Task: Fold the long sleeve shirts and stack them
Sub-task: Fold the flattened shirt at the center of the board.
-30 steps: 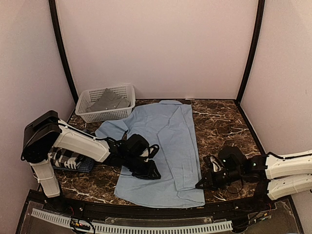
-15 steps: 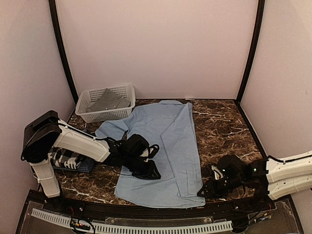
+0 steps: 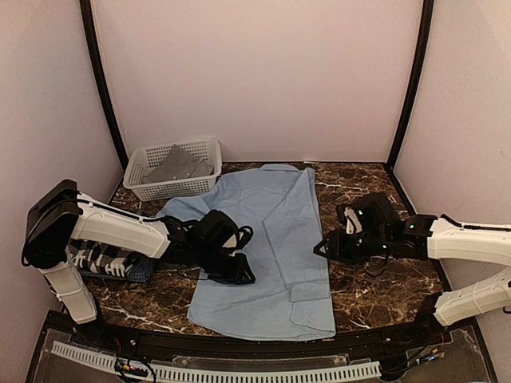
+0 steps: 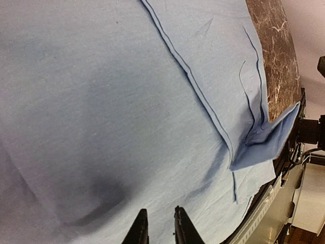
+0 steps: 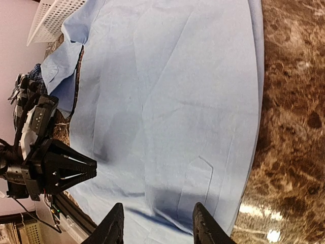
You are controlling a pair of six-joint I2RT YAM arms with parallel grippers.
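- A light blue shirt (image 3: pixel 271 231) is spread flat in the middle of the dark marble table (image 3: pixel 367 191), with its collar end towards the far wall and its hem towards the arms.
- In the right wrist view, the light blue shirt (image 5: pixel 177 101) is seen smooth, with only faint creases, and bare table (image 5: pixel 294 101) is seen along its right edge.
- In the left wrist view, one corner of the light blue shirt (image 4: pixel 101 101) is seen turned over on itself close to the table (image 4: pixel 277 46) edge.
- The left hand (image 3: pixel 243 275) is set low on the left part of the light blue shirt.
- In its own view, the left hand (image 4: pixel 158 229) is shown with its fingers nearly together just over the cloth. It cannot be told whether any cloth is pinched.
- The right hand (image 3: pixel 319 247) is held at the right edge of the light blue shirt.
- In its own view, the right hand (image 5: pixel 157 223) is shown released, with its fingers well apart and nothing between them. The left hand (image 5: pixel 91 169) is seen across the cloth.
- A white lattice basket (image 3: pixel 140 171) is placed at the far left corner, and a grey shirt (image 3: pixel 180 163) is lying inside it.
- A black-and-white checked shirt (image 3: pixel 108 262) and a dark blue basket (image 3: pixel 142 273) are found at the left edge, partly hidden under the left arm.
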